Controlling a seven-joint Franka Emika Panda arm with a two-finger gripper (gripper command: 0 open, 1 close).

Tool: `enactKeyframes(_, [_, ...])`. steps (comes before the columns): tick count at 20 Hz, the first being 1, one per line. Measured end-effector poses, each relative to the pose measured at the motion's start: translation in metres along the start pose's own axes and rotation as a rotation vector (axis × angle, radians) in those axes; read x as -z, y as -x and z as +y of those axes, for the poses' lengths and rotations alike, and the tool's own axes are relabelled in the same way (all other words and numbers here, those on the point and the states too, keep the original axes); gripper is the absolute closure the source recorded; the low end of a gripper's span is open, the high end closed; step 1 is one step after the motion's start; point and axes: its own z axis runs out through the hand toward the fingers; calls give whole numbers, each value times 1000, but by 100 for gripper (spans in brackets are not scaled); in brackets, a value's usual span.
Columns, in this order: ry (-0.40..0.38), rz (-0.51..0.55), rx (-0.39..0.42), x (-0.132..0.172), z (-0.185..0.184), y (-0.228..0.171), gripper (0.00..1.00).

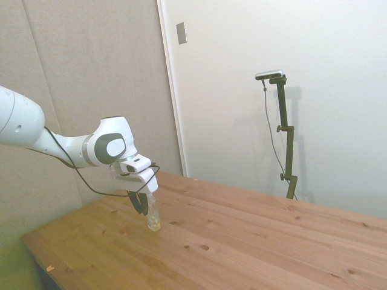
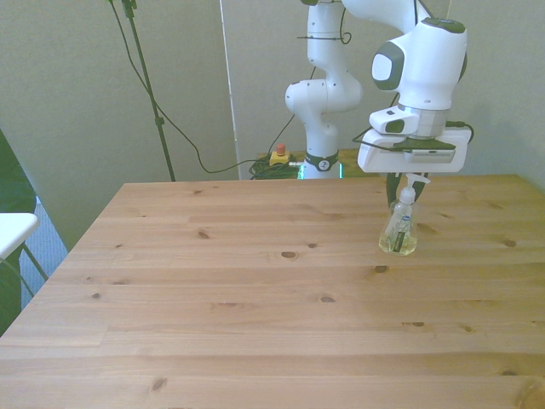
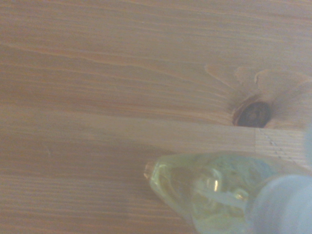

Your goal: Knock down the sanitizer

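Wooden table (image 2: pixel 255 290): pale planks with dark knots. White arm (image 1: pixel 66 145): reaches over the table with its wrist bent down. Gripper (image 2: pixel 407 189): hangs right above the bottle near the table's far edge, toward the front view's right; dark fingers (image 1: pixel 141 204) sit close beside the bottle's upper part in the side view. They are narrowed, not spread wide. Sanitizer bottle (image 2: pixel 399 228): stands upright on the table, clear, yellowish liquid at the base, whitish cap at the fingertips. The wrist view shows its yellowish base (image 3: pixel 204 187) on the wood near a dark knot (image 3: pixel 253 114).
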Motion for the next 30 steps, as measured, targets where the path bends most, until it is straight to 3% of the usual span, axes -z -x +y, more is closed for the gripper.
enactKeyframes(6, [5,24,-27,2,-15,-24,100])
enactKeyframes(19, [-21,71,-158,13,-34,-132,100])
enactKeyframes(26, [-31,27,-126,11,-43,-114,100])
enactKeyframes(30, [-31,3,-99,19,-29,-92,100])
